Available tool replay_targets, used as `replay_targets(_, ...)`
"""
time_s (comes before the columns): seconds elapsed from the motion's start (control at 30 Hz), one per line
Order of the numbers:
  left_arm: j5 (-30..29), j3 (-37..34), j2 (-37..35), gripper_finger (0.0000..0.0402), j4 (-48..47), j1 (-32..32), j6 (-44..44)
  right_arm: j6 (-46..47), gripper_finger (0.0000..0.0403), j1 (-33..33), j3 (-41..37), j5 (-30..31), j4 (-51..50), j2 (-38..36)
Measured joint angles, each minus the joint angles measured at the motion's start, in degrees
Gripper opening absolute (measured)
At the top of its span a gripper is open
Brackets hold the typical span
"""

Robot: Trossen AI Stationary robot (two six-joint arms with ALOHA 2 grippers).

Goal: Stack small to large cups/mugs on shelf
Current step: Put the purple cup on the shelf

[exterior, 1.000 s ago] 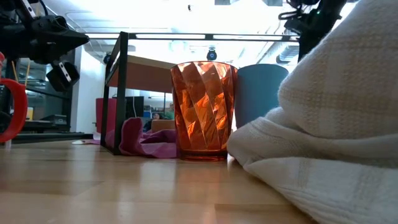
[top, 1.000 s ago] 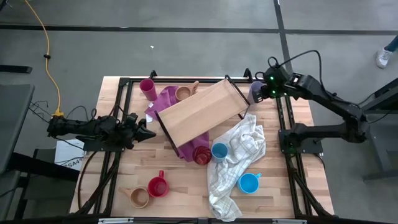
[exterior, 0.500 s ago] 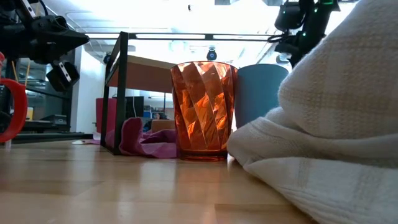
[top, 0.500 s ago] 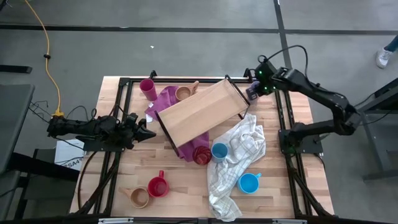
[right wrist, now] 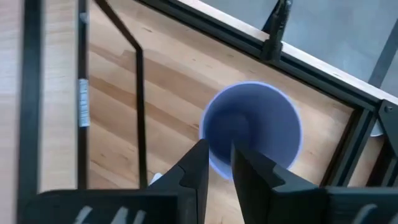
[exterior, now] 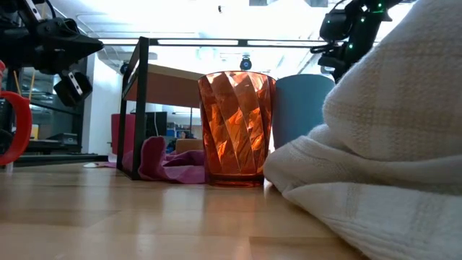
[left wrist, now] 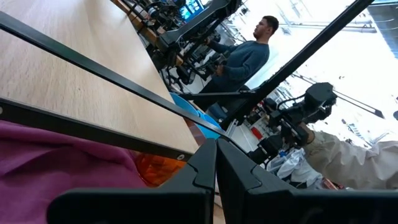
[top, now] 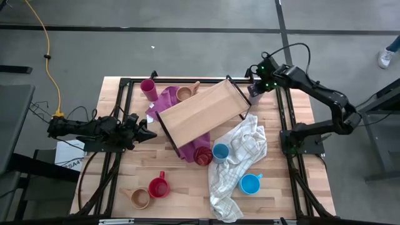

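Right claw [right wrist: 215,163], fingers slightly apart, hovers over the lavender cup [right wrist: 254,127]; straddle its rim before closing.

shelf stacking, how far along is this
Done: nothing, the shelf carries no cups. In hand: the right claw hovers open over the lavender cup at the table's far right corner, one finger above its rim, not gripping. The left claw waits shut at the left side. Left: everything, including the magenta cup, red mug, tan mug and blue cup scattered on the table.
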Motion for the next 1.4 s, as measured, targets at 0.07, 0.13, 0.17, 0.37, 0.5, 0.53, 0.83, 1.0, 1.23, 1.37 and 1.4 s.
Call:
replay_targets(0.07, 0.0, 0.0, 0.0, 0.0001, 0.0, 0.0, 0.0, -0.4, 0.0062, -0.6, 0.0, -0.8, 0.0, 0.5)
replay_targets(0.13, 0.0, 0.0, 0.0, 0.0001, 0.0, 0.0, 0.0, -0.7, 0.0062, -1.1, 0.0, -2.2, 0.2, 1.5)
replay_targets(0.17, 0.0, 0.0, 0.0, 0.0001, 0.0, 0.0, 0.0, -1.0, 0.0062, -1.3, 0.0, -2.4, 0.1, 2.1)
replay_targets(0.37, 0.0, 0.0, 0.0, 0.0001, 0.0, 0.0, 0.0, -2.1, 0.0062, -1.4, 0.0, -2.9, 0.4, 4.8)
replay_targets(0.5, 0.0, 0.0, 0.0, 0.0001, 0.0, 0.0, 0.0, -2.2, 0.0062, -1.4, 0.0, -4.4, 1.0, 6.0)
replay_targets(0.53, 0.0, 0.0, 0.0, 0.0001, 0.0, 0.0, 0.0, -2.2, 0.0062, -1.4, 0.0, -4.4, 1.0, 6.3)
replay_targets(0.83, 0.0, 0.0, 0.0, 0.0001, 0.0, 0.0, 0.0, -2.6, 0.0062, -1.4, 0.0, -4.7, 1.0, 7.1)
replay_targets(1.0, 0.0, 0.0, 0.0, 0.0001, 0.0, 0.0, 0.0, -2.8, 0.0062, -1.4, 0.0, -4.7, 1.0, 7.1)
replay_targets(1.23, 0.0, 0.0, 0.0, 0.0001, 0.0, 0.0, 0.0, -2.8, 0.0062, -1.4, 0.0, -4.7, 1.0, 7.1)
replay_targets(1.37, 0.0, 0.0, 0.0, 0.0001, 0.0, 0.0, 0.0, -2.8, 0.0062, -1.4, 0.0, -4.7, 0.4, 7.0)
replay_targets(1.4, 0.0, 0.0, 0.0, 0.0001, 0.0, 0.0, 0.0, -2.8, 0.0062, -1.4, 0.0, -4.7, 0.3, 7.0)
